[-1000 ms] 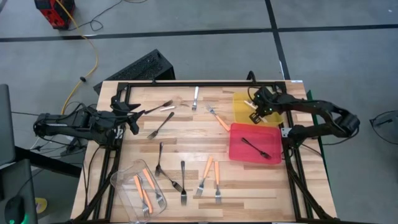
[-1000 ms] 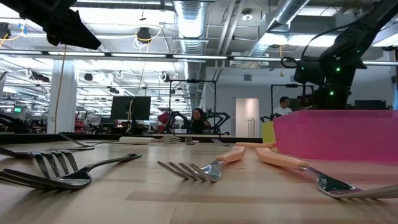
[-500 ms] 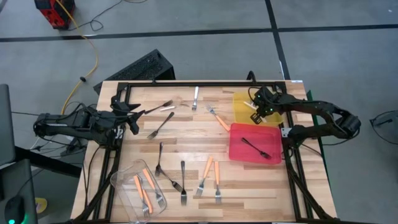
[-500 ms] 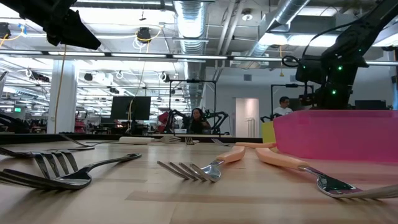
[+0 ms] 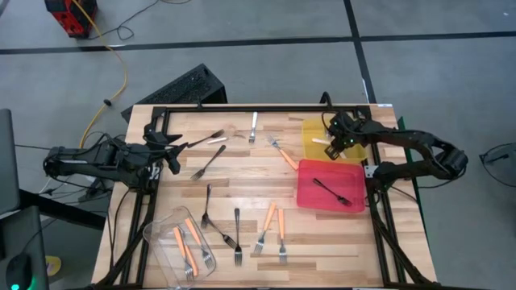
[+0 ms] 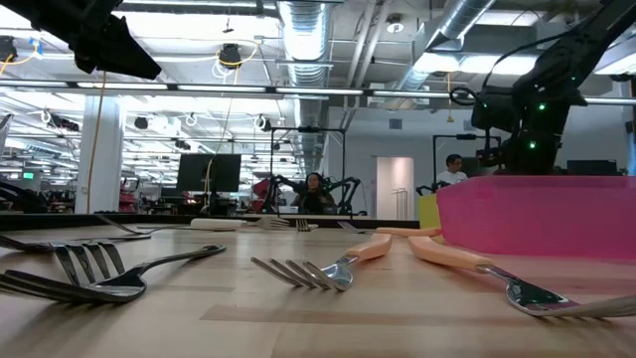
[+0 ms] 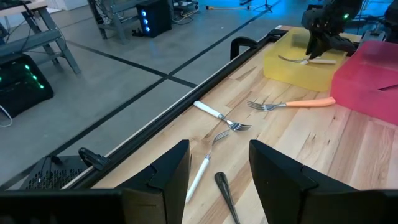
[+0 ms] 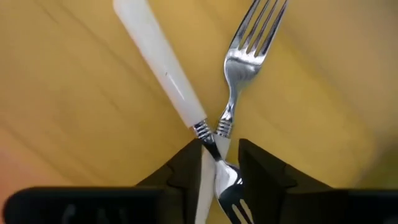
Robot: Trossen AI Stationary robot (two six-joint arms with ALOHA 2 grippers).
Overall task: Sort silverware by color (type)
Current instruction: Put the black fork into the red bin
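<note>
Two white-handled forks (image 8: 186,99) lie crossed in the yellow tray (image 5: 310,145), and my right pincer (image 5: 337,143) hangs right over them with its jaws parted, nothing between them as far as the right wrist view shows. I read this as the release step for a white fork: the piece is down in the tray and the pincer is let go of it. The red tray (image 5: 355,197) beside it holds one black fork (image 5: 331,191).

My left pincer (image 7: 217,168) waits near the desk's (image 5: 242,173) far left corner, jaws apart and holding nothing, looking out over a white fork (image 7: 200,176) and the tip of a dark handle (image 7: 225,190) just ahead of it.

Plenty is left to sort. Near the far edge lie another white-handled fork (image 5: 253,125) and an orange-handled fork (image 5: 282,153). Around the middle and near side of the desk I see several black forks (image 5: 205,207) and two orange forks (image 5: 272,225). The clear tub (image 5: 179,246) at the near left corner holds more orange ones (image 5: 188,246).

Next, I judge, the right arm should lift straight up clear of the tray wall before swinging toward the orange fork nearest it. The lift must be clean, or the fingers (image 8: 264,174) could drag the crossed forks about.
</note>
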